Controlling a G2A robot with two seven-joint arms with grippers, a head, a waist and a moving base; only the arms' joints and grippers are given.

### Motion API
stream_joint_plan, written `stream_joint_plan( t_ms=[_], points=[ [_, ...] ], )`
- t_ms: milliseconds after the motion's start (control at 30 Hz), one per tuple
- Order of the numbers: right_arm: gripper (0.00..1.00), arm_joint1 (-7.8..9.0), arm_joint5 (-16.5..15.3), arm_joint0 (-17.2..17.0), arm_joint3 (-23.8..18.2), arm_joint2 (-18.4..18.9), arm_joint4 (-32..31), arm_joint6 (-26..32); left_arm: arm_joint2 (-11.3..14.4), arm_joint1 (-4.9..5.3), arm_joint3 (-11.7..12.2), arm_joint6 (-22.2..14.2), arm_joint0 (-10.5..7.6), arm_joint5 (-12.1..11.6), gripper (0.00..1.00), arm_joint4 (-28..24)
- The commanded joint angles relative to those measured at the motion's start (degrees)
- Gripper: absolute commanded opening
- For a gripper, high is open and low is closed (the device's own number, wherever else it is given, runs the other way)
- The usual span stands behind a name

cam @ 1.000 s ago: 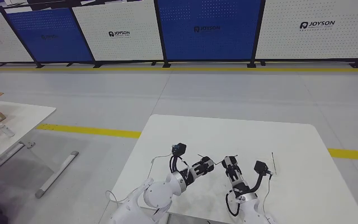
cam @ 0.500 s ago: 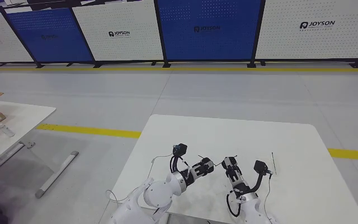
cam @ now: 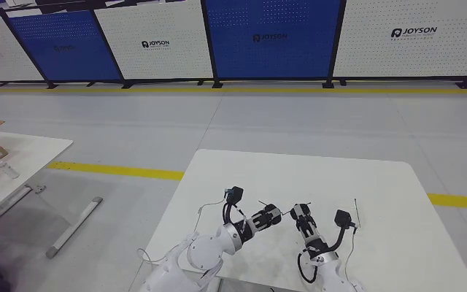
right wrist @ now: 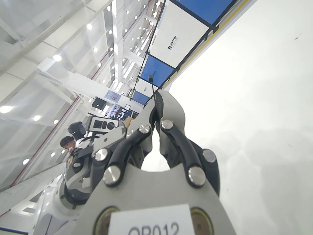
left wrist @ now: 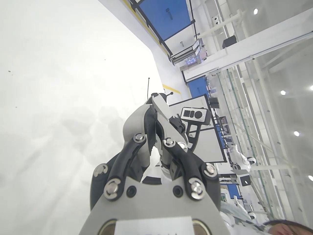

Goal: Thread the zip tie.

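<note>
Two zip ties are held above the near part of the bench [cam: 241,175], long axes roughly left to right, one clenched in left pincer [left wrist: 156,97] and one in right pincer [right wrist: 158,93], inner ends meeting, close together.

Two arms meet tool to tool over the bench.
Above the white bench [cam: 241,175], the left tool [cam: 273,213] and right tool [cam: 295,212] point at each other, close together, with two thin dark zip ties [cam: 262,204] poking out by them; another thin dark strip [cam: 357,212] lies flat beside the right arm.
</note>
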Motion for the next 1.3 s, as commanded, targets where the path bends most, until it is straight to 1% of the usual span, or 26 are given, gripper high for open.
stream_joint_plan(
  t_ms=[0, 100, 167, 233, 433, 600, 700, 800, 867, 900, 933, 1000, 1267],
  points=[
    [0.0, 0.0, -0.95, -0.15, -0.11, 0.18, 0.65, 0.47, -0.05, -0.01, 0.11, -0.29, 0.05, -0.47, 0.0, -1.06],
    [0.0, 0.06, -2.01, -0.31, -0.18, 0.53, 1.54, 1.93, -0.1, -0.07, 0.64, -2.18, -0.14, -1.67, 0.0, -4.61],
    [0.0, 0.08, -1.88, -0.19, -0.17, 0.58, 1.43, 2.9, -0.08, -0.03, 1.06, -1.91, -0.41, -1.69, 0.0, -3.72],
    [0.0, 0.04, -1.94, -0.12, -0.26, 0.49, 1.5, 3.27, 0.11, -0.07, 1.2, -1.67, -0.49, -1.76, 0.0, -3.92],
    [0.0, 0.06, -3.26, -0.77, -0.74, 1.53, 2.51, 2.52, -0.07, -0.02, 1.31, -1.36, -0.48, -1.9, 0.0, -4.54],
    [0.0, 0.11, -3.8, -1.6, -1.33, 2.3, 2.58, 1.96, -0.03, 0.03, 1.28, -1.21, -0.47, -1.43, 0.0, -4.49],
    [0.0, 0.13, -3.06, -1.78, -1.48, 2.64, 2.73, 2.4, 0.18, 0.01, 1.08, -1.66, -0.59, -1.52, 0.0, -5.12],
    [0.0, 0.12, -2.76, -1.84, -1.67, 2.75, 2.7, 2.62, 0.22, 0.07, 0.97, -1.6, -0.71, -1.23, 0.0, -4.35],
    [0.0, 0.1, -2.76, -1.94, -1.87, 2.75, 2.57, 2.6, 0.4, 0.19, 0.76, -1.23, -0.7, 0.0, 0.0, -2.1],
    [0.0, 0.09, -2.75, -2.03, -2.02, 2.76, 2.47, 2.53, 0.62, 0.24, 0.74, -1.8, -0.72, 0.85, 0.0, -1.46],
    [0.0, 0.09, -2.61, -2.19, -2.2, 2.82, 2.27, 2.34, 0.64, 0.26, 0.73, -1.91, -0.76, 1.18, 0.0, -1.23],
    [0.0, 0.09, -1.69, -2.38, -2.35, 2.93, 1.65, 1.83, 0.64, 0.26, 0.73, -1.91, -0.76, 1.18, 0.0, -1.23],
    [0.0, 0.09, -1.69, -2.38, -2.35, 2.93, 1.65, 1.83, 0.64, 0.26, 0.73, -1.91, -0.76, 1.18, 0.0, -1.23]
  ],
)
